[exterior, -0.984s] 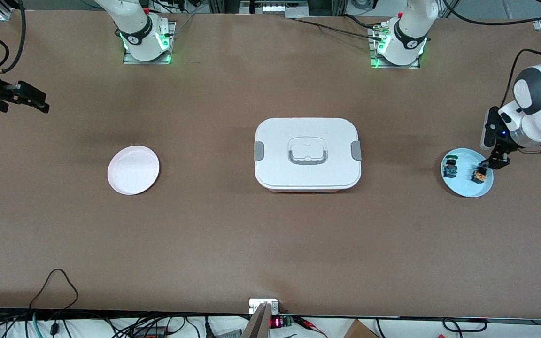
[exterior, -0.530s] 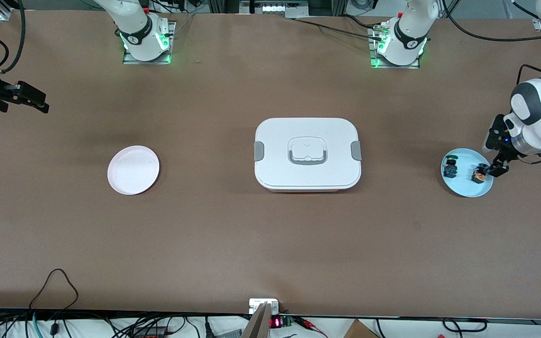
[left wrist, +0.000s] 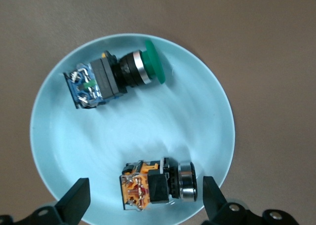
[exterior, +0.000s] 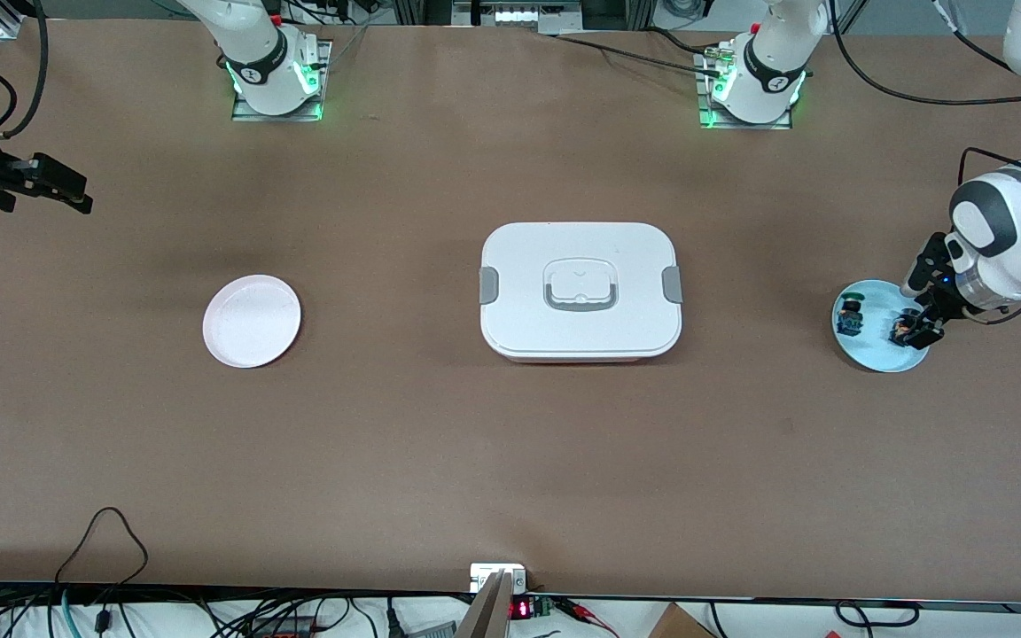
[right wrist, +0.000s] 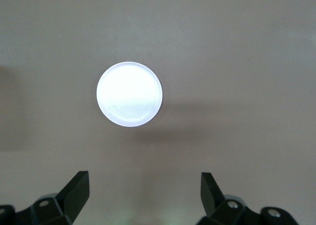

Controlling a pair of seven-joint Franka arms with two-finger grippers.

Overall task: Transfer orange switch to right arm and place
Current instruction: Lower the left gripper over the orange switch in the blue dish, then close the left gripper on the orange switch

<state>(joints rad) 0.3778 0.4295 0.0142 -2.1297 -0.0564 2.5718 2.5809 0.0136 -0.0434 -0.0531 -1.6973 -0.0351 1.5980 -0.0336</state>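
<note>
Left wrist view: my left gripper [left wrist: 143, 205] hangs low over the pale blue plate [left wrist: 54, 151], its jaws spread wide with nothing held. The orange switch [left wrist: 158, 185] lies on its side on the plate, right in the gap between my two fingertips [left wrist: 74, 200], with clear space on each side, so neither finger touches it. Its orange-amber body points toward one fingertip and its black and silver button end toward the other. Farther out from my jaws, on the same plate, lies the green-capped switch [left wrist: 116, 77] with its blue body, well apart from the orange one and also on its side.

In the front view the left gripper [exterior: 918, 332] sits over the part of the plate [exterior: 874, 354] toward the left arm's end of the table, with the orange switch [exterior: 900, 330] directly at its tips and the green-capped switch [exterior: 849, 316] beside it on the plate.

My right gripper [right wrist: 140, 205] waits up in the air above the bare table [exterior: 475, 461], at the right arm's end, its jaws also wide apart and empty. Ahead of those jaws, down on the table and well apart from them, lies a white plate [right wrist: 129, 94] with nothing on it. In the front view the right gripper [exterior: 58, 188] shows at the edge. A white lidded box [exterior: 580, 291] with grey clasps stands in the middle of the table, between the two plates.
</note>
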